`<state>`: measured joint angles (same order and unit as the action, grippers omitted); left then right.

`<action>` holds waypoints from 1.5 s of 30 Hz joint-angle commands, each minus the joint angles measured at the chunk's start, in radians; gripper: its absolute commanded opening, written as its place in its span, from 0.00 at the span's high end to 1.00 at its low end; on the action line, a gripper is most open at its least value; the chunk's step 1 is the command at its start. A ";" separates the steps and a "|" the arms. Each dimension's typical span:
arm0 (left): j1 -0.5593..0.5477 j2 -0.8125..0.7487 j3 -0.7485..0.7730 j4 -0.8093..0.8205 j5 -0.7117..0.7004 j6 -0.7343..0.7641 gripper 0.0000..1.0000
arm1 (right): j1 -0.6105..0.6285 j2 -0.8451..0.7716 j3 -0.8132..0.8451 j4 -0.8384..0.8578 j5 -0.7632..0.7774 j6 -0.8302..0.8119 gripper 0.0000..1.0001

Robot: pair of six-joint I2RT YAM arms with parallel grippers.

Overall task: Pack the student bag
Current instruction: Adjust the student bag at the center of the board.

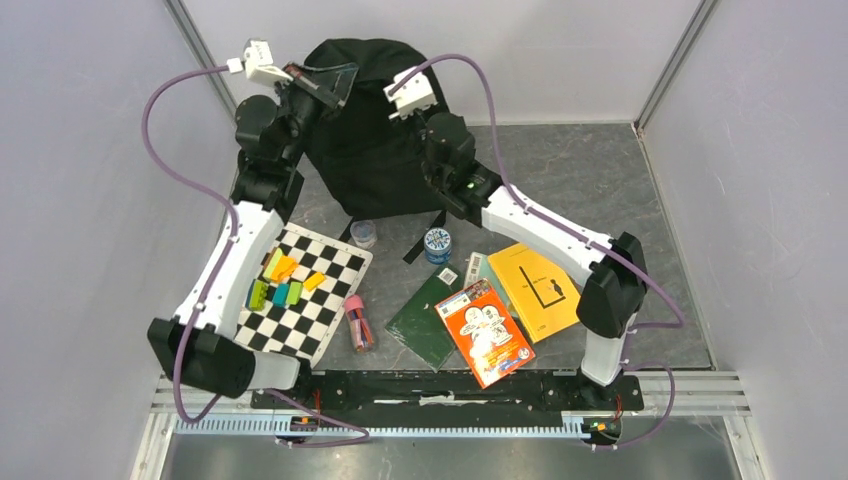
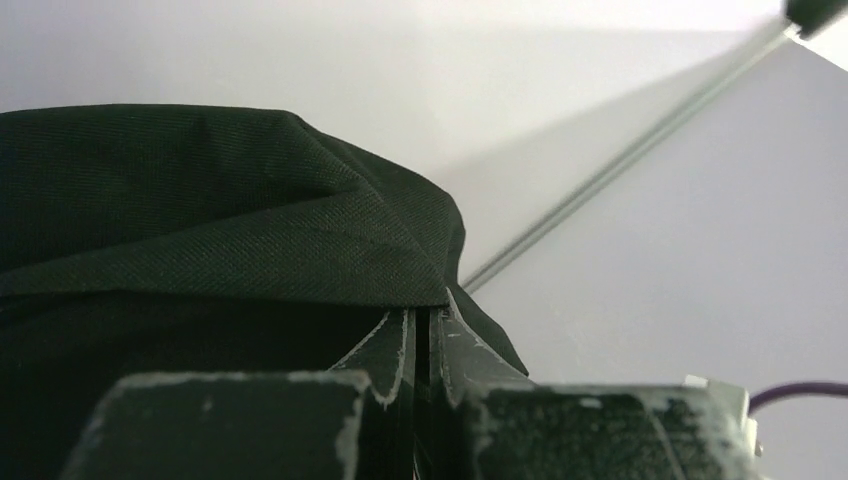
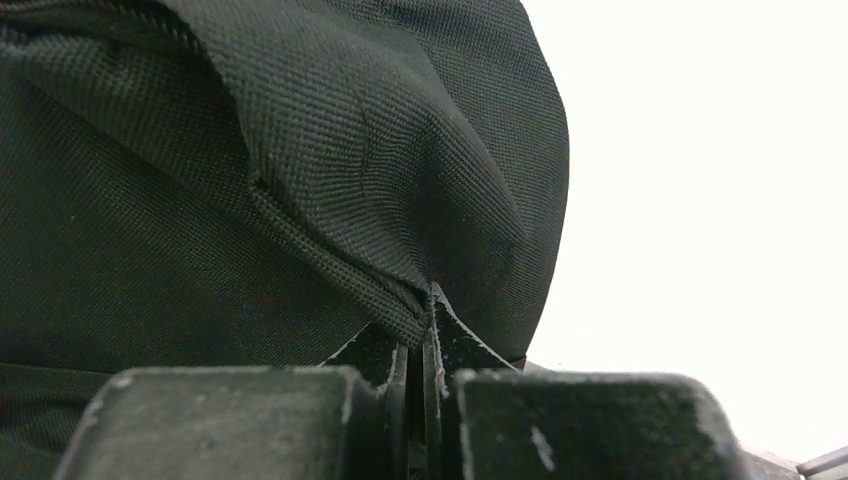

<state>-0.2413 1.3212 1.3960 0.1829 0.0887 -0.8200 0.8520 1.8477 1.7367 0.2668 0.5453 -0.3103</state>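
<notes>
The student bag (image 1: 370, 130) is a large black backpack at the back of the table, held up between both arms. My left gripper (image 1: 318, 88) is shut on the bag's fabric edge at its upper left; in the left wrist view (image 2: 428, 312) the black cloth (image 2: 220, 210) folds into the closed jaws. My right gripper (image 1: 408, 100) is shut on a folded seam at the bag's upper right; in the right wrist view (image 3: 418, 318) the fabric (image 3: 300, 150) is pinched between the fingers. The bag's inside is hidden.
On the table in front: a chequered board (image 1: 305, 295) with coloured blocks (image 1: 280, 280), a small clear cup (image 1: 364, 233), a blue-topped tin (image 1: 437, 244), a pink pencil case (image 1: 357, 320), a green notebook (image 1: 425, 318), an orange booklet (image 1: 485, 332), a yellow book (image 1: 535, 290). Walls enclose the sides.
</notes>
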 commanded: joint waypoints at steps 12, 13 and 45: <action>-0.110 0.172 -0.008 0.322 0.321 0.168 0.98 | -0.219 -0.158 -0.432 0.236 -0.220 0.020 1.00; -0.122 0.161 -0.056 0.325 0.320 0.183 0.98 | -0.224 -0.173 -0.495 0.249 -0.244 0.029 1.00; -0.194 0.116 0.048 -0.314 -0.076 0.218 0.98 | -0.630 -0.586 -0.839 -0.176 -1.182 0.565 0.32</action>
<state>-0.4347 1.4284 1.3872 -0.0105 0.0563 -0.6582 0.2871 1.2350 0.9039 0.0780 -0.3676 0.1616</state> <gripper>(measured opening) 0.050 0.709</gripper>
